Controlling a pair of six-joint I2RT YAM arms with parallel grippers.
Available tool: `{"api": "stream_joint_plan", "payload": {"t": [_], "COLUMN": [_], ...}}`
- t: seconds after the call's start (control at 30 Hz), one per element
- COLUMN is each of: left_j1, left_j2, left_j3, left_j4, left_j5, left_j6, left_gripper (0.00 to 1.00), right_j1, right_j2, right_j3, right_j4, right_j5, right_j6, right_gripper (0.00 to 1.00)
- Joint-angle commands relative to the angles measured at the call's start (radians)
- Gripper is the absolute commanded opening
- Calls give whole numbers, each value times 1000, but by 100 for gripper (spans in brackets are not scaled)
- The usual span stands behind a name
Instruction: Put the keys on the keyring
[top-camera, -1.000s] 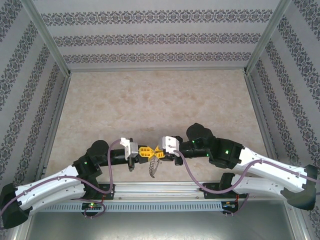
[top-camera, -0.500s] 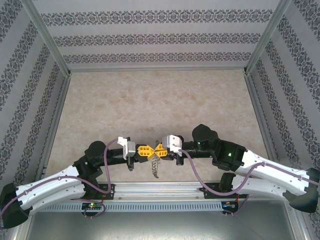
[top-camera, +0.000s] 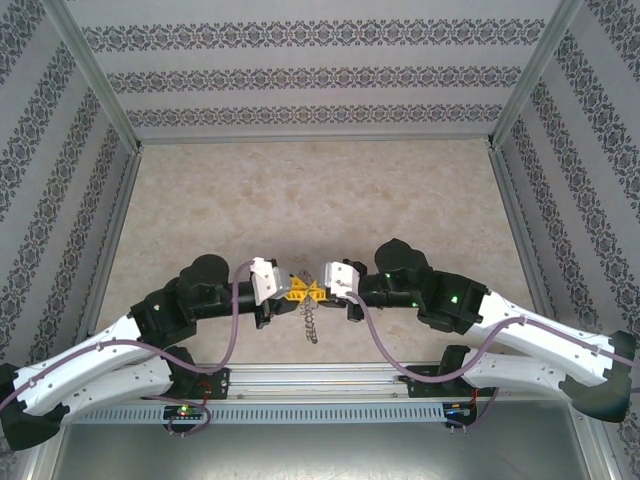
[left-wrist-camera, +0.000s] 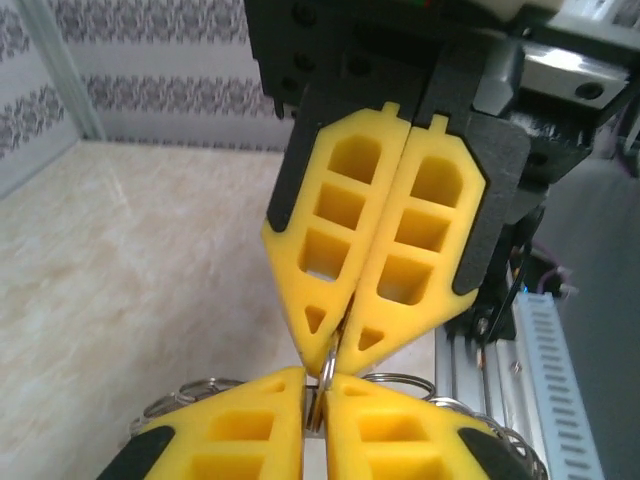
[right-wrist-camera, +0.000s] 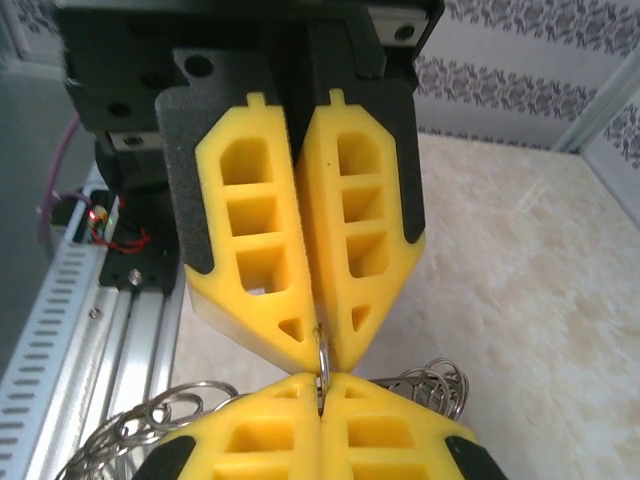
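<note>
Grippers meet tip to tip over the near edge of the table (top-camera: 300, 200), just ahead of the arm bases. Your left gripper (top-camera: 294, 293) has its 2 yellow fingers slightly apart, still closing, and your right gripper (top-camera: 318, 290) has its 2 pressed together. The right one nips a thin metal loop at its very tip, and the left one is closing on the same loop. That loop belongs to the keyring (top-camera: 310, 322), which hangs beneath the meeting point as a short dangling cluster of links. From the left wrist you see the loop between both pairs of tips, with more wire loops (left-wrist-camera: 395, 380) fanned out behind your own fingers. From the right wrist, loops spread to both sides, the left-hand ones near the aluminium rail (right-wrist-camera: 140, 330).
</note>
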Motion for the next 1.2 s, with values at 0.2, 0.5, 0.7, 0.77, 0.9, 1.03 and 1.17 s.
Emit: {"api": "stream_joint_plan", "payload": {"t": [0.2, 0.5, 0.7, 0.77, 0.9, 1.03, 1.17], "left_j1": [-29, -29, -29, -29, -29, -29, -29], "left_j2": [-15, -144, -157, -152, -141, -121, -74], "left_j3": [-12, -154, -233, -253, -258, -180, -74], "left_j4": [5, 378, 539, 576, 543, 320, 60], "left_j5": [49, 141, 167, 169, 152, 105, 55], "left_j6": [64, -70, -122, -136, -126, -62, 25], "left_gripper": [0, 0, 0, 0, 0, 0, 19], "right_j1": [17, 10, -1, -3, -6, -9, -9], "right_j2": [51, -30, -42, -48, -65, -83, -47], "right_j3": [39, -48, -59, -63, -70, -71, -31], "right_j4": [-63, 53, 95, 109, 127, 114, 36], "right_j5": [9, -47, -69, -72, -79, -55, -19], "right_j6": [-48, 24, 48, 53, 54, 41, 7], "right_gripper": [0, 16, 11, 7, 0, 0, 0]}}
